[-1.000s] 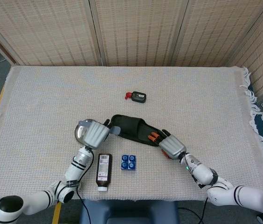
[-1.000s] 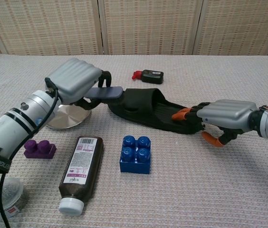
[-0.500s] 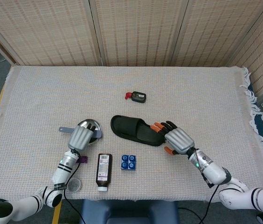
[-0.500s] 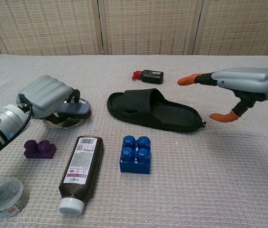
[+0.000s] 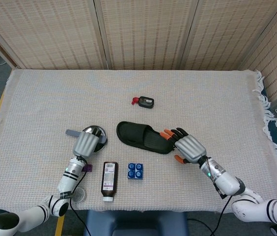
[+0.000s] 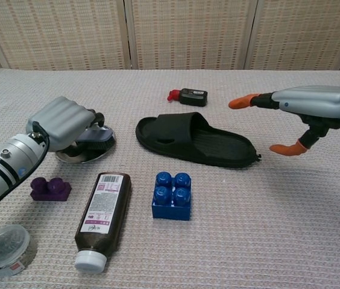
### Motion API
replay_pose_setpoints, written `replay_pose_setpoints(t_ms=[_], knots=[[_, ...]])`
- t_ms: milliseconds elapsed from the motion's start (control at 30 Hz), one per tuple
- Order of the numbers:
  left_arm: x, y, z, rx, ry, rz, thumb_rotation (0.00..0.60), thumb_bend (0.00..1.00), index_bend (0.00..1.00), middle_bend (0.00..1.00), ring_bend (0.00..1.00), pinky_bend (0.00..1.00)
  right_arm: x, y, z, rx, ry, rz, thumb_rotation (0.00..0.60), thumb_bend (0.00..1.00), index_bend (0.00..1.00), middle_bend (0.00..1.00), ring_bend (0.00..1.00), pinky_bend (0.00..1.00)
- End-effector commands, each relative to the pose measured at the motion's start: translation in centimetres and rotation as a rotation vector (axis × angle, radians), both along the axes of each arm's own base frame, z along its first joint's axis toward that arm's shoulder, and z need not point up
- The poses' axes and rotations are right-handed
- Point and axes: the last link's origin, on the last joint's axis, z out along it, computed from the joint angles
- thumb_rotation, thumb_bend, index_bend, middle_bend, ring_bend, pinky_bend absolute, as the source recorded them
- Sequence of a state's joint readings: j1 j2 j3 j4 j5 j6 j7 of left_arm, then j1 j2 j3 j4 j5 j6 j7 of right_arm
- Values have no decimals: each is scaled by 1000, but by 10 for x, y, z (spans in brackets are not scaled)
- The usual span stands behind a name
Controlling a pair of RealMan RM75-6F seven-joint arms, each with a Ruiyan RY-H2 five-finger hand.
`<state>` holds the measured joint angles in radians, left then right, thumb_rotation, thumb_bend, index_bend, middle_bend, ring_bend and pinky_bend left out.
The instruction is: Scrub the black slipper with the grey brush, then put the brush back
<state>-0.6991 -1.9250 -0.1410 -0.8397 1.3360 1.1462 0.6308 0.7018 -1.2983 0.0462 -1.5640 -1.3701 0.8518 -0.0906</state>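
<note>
- Comparing with a second ago, your left hand (image 6: 67, 122) has carried the grey brush (image 6: 94, 138) off the black slipper (image 6: 194, 139) and over the metal dish (image 5: 95, 135); it looks wrapped around the brush, not yet let go.
- Your right hand (image 6: 305, 108) has lifted off the slipper's heel and hangs above it, fingers spread, holding nothing.
- Scrubbing looks done; releasing the brush remains.
- Nearby lie a brown bottle (image 6: 102, 220), blue block (image 6: 172, 195), purple block (image 6: 50, 188), a lidded jar (image 6: 4, 248); none blocks the dish.
</note>
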Motion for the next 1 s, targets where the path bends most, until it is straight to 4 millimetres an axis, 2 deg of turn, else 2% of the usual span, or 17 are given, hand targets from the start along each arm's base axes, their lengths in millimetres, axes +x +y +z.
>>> replay_pose_setpoints(t_ms=[33,167,333,433,500,600,667,733,767,833,900,1000], knots=[[-1,0,-1,1,19,28,600,378,198,235,931,1000,0,1,0,0,3,2,600,316,0,0,0,0],[0,-1,0,-9,22,49,600,378,124,157,927,1000,-1,0,1,-7,3,0,600,316,0,0,0,0],[4,-6,10,-12,3,58,600,379,76,120,910,1000,-3,2,5,-23,3,-2,600,316,0,0,0,0],[7,-16,28,-6,-36,43,600,378,56,99,880,1000,-8,5,12,-41,6,-10,600,316,0,0,0,0],[5,-28,48,-2,-84,36,600,376,45,88,840,1000,-13,11,21,-65,6,-14,600,316,0,0,0,0],[-7,-55,82,-23,-201,70,600,376,23,82,647,970,-24,26,37,-113,12,-21,600,289,0,0,0,0],[-22,-77,108,-39,-296,101,600,376,16,83,434,799,-36,41,48,-148,26,-36,600,211,0,0,0,0],[-41,-94,132,-17,-369,124,600,377,20,88,274,588,-48,56,57,-179,45,-50,600,181,0,0,0,0],[-57,-106,146,18,-415,145,600,376,27,97,197,475,-57,68,63,-202,61,-67,600,179,0,0,0,0],[-83,-126,164,69,-501,198,600,368,38,112,105,313,-73,88,72,-250,92,-108,600,178,0,0,0,0],[-109,-152,179,94,-617,267,600,357,41,106,37,208,-93,115,81,-325,114,-166,600,178,0,0,0,0],[-137,-185,199,94,-725,308,600,356,44,80,1,157,-119,152,91,-407,132,-245,600,177,0,0,0,0]])
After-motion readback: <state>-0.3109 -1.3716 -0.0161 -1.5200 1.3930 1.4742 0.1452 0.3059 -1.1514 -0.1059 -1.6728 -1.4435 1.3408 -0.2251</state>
